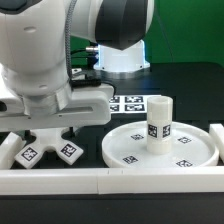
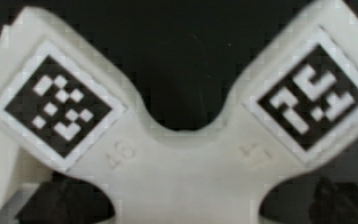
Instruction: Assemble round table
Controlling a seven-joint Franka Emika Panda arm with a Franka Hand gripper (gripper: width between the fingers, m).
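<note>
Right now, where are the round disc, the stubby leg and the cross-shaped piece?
round disc (image 1: 190, 152): exterior view, bare top surface near its rim.
short leg (image 1: 159, 118): exterior view, its side, standing on the disc.
cross-shaped base (image 2: 179, 165): wrist view, its middle between two tagged arms.

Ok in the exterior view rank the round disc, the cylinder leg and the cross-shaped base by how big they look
1. Round disc, clearly the widest.
2 and 3. Cross-shaped base and cylinder leg: unsure, since the gripper hides much of the base.
</note>
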